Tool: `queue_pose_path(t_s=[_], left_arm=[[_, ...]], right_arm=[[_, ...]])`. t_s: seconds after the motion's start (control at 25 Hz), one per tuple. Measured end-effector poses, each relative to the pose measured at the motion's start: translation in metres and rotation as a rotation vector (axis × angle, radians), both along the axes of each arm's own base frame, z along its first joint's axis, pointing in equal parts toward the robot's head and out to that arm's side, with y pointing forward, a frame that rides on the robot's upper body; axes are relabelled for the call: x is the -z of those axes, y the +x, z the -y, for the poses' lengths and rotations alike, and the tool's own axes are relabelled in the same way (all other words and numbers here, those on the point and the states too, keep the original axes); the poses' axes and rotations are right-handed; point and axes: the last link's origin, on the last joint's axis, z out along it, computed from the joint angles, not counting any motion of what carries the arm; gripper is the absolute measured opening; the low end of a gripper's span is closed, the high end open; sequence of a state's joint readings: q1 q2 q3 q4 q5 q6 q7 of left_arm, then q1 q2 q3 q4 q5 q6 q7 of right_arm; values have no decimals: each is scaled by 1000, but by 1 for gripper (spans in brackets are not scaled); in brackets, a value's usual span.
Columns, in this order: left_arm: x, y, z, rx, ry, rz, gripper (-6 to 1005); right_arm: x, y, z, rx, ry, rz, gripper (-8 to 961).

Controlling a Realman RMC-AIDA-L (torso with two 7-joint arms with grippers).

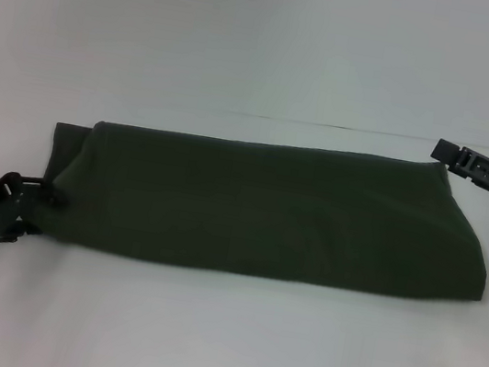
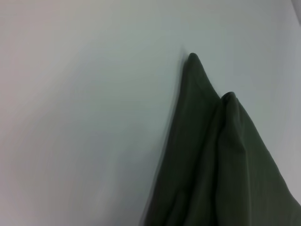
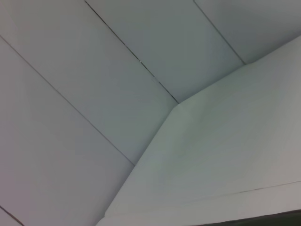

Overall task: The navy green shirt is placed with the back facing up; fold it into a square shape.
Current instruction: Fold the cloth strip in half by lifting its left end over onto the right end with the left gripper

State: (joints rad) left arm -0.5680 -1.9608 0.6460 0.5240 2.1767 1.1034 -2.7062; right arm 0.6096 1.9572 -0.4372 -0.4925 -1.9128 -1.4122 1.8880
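Your navy green shirt [image 1: 268, 211] lies folded into a long band across the middle of the white table [image 1: 220, 338], plain side up, with a lower layer poking out at its left end; the left wrist view shows two pointed cloth corners side by side. Your left gripper [image 1: 37, 197] sits at that left end, part open at the shirt's edge. Your right gripper [image 1: 445, 152] hovers just beyond the far right corner, clear of the cloth, and you cannot tell how its fingers stand.
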Motion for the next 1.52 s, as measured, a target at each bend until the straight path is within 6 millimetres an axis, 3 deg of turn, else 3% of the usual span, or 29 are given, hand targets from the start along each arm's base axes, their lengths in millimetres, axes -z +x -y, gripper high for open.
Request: queue_pose_path(t_s=[0.24, 0.32, 0.76, 1.2, 1.4, 1.52], left_arm=[[-3, -2, 0, 49, 17, -39, 677], [-3, -2, 0, 53, 15, -45, 491], [-3, -2, 1, 64, 10, -54, 82], [-23, -9, 17, 173, 65, -79, 62], [-41, -21, 24, 197, 95, -136, 63], [-60, -37, 33, 181, 112, -189, 63]], right_arm=[[0, 0, 0, 0, 0, 1, 824], [0, 0, 0, 0, 1, 1, 824], [1, -1, -1, -3, 1, 2, 824], [7, -4, 2, -2, 16, -42, 824], [12, -8, 2, -3, 17, -64, 824], [13, -8, 1, 4, 23, -72, 824]])
